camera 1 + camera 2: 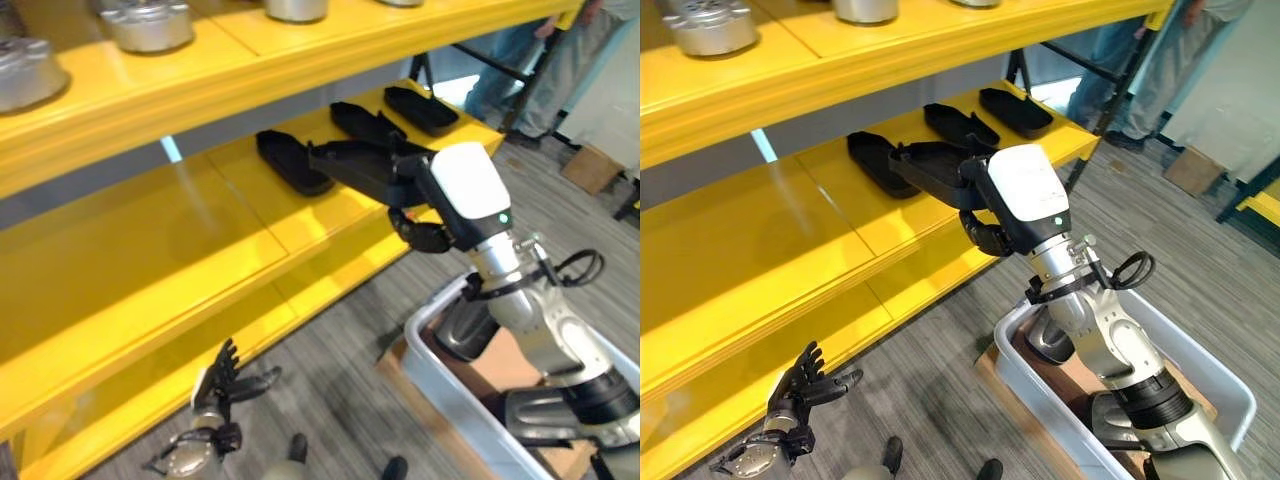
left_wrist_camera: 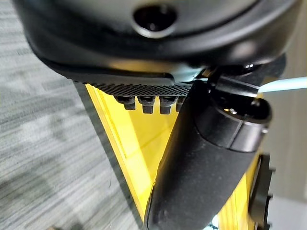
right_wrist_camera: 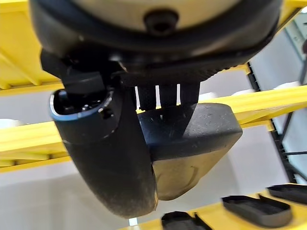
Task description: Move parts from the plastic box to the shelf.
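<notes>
My right hand (image 1: 421,232) is shut on a long black moulded part (image 1: 352,166) and holds it level just above the yellow shelf's (image 1: 200,260) middle board. In the right wrist view the thumb (image 3: 110,158) and fingers clamp that part (image 3: 192,139). Three similar black parts lie on the same board: one (image 1: 290,160) right behind the held part, one to its left, one farther right. The grey plastic box (image 1: 440,372) stands on the floor at the lower right, under my right arm. My left hand (image 1: 228,382) hangs low at the shelf's front edge, fingers straight and spread, holding nothing.
Round metal parts (image 1: 150,24) (image 1: 25,75) stand on the upper shelf board. The middle board's left half is bare yellow. People (image 1: 545,60) stand beyond the shelf's right end, near a cardboard box (image 1: 590,166). Grey striped floor lies between shelf and plastic box.
</notes>
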Motion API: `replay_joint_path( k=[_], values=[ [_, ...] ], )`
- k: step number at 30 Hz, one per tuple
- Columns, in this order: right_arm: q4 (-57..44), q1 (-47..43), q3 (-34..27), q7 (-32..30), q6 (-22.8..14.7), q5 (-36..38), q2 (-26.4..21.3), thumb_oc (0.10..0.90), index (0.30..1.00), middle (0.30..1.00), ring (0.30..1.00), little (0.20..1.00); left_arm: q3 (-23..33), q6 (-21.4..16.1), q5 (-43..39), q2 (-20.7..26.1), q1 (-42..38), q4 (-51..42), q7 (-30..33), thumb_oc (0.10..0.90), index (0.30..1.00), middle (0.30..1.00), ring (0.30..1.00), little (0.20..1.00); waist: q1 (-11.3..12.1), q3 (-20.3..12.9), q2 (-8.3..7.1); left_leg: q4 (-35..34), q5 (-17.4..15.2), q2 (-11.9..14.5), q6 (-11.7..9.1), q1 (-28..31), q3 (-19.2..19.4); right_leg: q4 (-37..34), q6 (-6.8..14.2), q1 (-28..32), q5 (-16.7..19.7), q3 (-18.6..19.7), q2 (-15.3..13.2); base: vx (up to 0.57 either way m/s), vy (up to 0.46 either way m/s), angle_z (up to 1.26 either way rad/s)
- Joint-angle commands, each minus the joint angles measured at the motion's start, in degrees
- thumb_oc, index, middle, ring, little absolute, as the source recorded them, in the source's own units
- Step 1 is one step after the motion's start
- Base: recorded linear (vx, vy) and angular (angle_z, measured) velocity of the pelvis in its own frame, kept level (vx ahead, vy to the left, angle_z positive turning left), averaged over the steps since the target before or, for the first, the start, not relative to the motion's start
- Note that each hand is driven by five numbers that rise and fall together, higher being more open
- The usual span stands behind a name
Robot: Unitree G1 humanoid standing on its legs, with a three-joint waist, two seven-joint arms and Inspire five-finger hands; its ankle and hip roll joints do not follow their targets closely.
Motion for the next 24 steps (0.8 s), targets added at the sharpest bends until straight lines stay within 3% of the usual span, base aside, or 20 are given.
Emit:
replay_joint_path(
  k=[1, 5, 7, 9, 10, 11, 12, 14, 19, 24],
  values=[
    [1.12, -12.53, 0.08, -5.09, -1.5, -0.28, 0.74, 0.4, 0.3, 0.3, 0.3, 0.3, 0.05, -4.5, 1.87, 3.92, -2.27, -4.47, 0.91, 0.9, 1.0, 1.0, 1.0, 1.0, 1.49, -4.79, 1.89, -1.39, -3.46, -3.11, 4.56, 2.01, 0.19, 6.36, 3.67, 0.75, -6.46, 1.02, -2.4, 0.0, 0.053, 0.16],
    [3.26, -15.68, 2.22, -5.05, -1.13, -1.06, 1.52, 0.4, 0.3, 0.3, 0.3, 0.3, 0.7, -4.82, 1.6, 4.79, -2.52, -4.32, 1.25, 0.9, 1.0, 1.0, 1.0, 1.0, 2.6, -3.94, 1.86, 0.22, -4.27, -4.26, 5.76, 1.28, -0.99, 8.95, 3.76, -0.13, -6.74, 2.81, -3.54, 0.0, 0.072, 0.1],
    [3.36, -16.74, 2.31, -5.39, -0.93, -1.45, 1.07, 0.4, 0.3, 0.3, 0.3, 0.3, 0.12, -5.03, 1.27, 5.81, -3.89, -4.21, 1.77, 0.9, 1.0, 1.0, 1.0, 1.0, 1.65, -3.28, 1.95, 1.12, -4.11, -4.71, 6.35, 0.41, -2.66, 11.05, 3.49, -1.68, -7.0, 8.09, -2.75, -0.02, 0.031, 0.14],
    [2.77, -16.73, 2.38, -5.4, -1.02, -1.64, 0.88, 0.4, 0.3, 0.3, 0.3, 0.3, -1.0, -5.4, 1.22, 6.41, -4.98, -3.5, 2.07, 0.9, 1.0, 1.0, 1.0, 1.0, -0.34, -3.1, 2.39, 0.66, -3.6, -5.03, 6.66, 0.13, -5.18, 12.25, 2.8, -4.17, -9.3, 19.46, 1.75, 0.0, 0.015, 0.55],
    [1.88, -15.95, 2.01, -5.56, -1.16, -1.55, 0.79, 0.4, 0.3, 0.3, 0.3, 0.3, -1.75, -5.26, 1.27, 6.59, -5.29, -2.93, 2.08, 0.9, 1.0, 1.0, 1.0, 1.0, -2.02, -3.16, 2.8, 0.6, -2.58, -5.37, 6.87, -0.35, -7.71, 13.28, 2.48, -5.53, -10.48, 28.33, 5.77, 0.04, 0.013, 0.96],
    [1.32, -15.31, 1.49, -5.55, -1.15, -1.4, 0.51, 0.4, 0.3, 0.3, 0.3, 0.3, -2.02, -5.21, 1.41, 6.81, -5.54, -2.76, 1.88, 0.9, 1.0, 1.0, 1.0, 1.0, -3.13, -3.12, 2.92, 0.37, -2.08, -5.6, 6.74, -0.24, -9.49, 14.38, 2.11, -6.36, -11.38, 34.68, 8.75, 0.08, -0.035, 1.72],
    [-0.52, -14.11, 0.26, -6.28, -1.6, -0.88, -0.19, 0.4, 0.3, 0.3, 0.3, 0.3, -3.25, -5.16, 1.82, 6.75, -6.13, -2.5, 1.25, 0.9, 1.0, 1.0, 1.0, 1.0, -4.47, -3.06, 2.9, 0.03, -1.74, -6.54, 6.53, -0.3, -13.09, 14.57, 0.91, -6.38, -12.79, 44.35, 13.61, 0.08, -0.052, 1.62],
    [-1.35, -13.68, -0.24, -6.37, -1.83, -0.77, -0.4, 0.4, 0.3, 0.3, 0.3, 0.3, -3.59, -5.34, 1.84, 6.42, -6.44, -2.44, 1.18, 0.9, 1.0, 1.0, 1.0, 1.0, -4.54, -2.77, 3.0, 0.19, -1.77, -6.8, 6.11, -0.14, -14.15, 14.88, 0.4, -6.94, -12.67, 45.41, 14.4, 0.02, -0.065, 1.18],
    [-1.72, -10.4, -2.66, -6.06, -2.38, 3.23, -0.62, 0.4, 0.3, 0.3, 0.3, 0.3, -4.18, -5.17, 1.62, 4.39, -5.98, -2.65, 1.54, 0.9, 1.0, 1.0, 1.0, 1.0, -4.61, -3.63, 3.23, 0.39, -0.18, -7.07, 3.64, -0.17, -18.66, 10.19, -0.84, -3.26, -12.5, 38.41, 13.19, 0.01, -0.18, 0.9],
    [-0.88, -9.99, -3.29, -6.81, -2.56, 4.39, -0.76, 0.4, 0.3, 0.3, 0.3, 0.3, -5.12, -4.77, 1.71, 4.62, -6.07, -2.15, 1.61, 0.9, 1.0, 1.0, 1.0, 1.0, -4.63, -3.7, 3.13, -0.01, 1.0, -6.87, 2.28, -0.6, -22.21, 9.96, -1.6, -2.45, -13.5, 34.87, 13.24, 0.0, -0.147, 0.52]
  ],
)
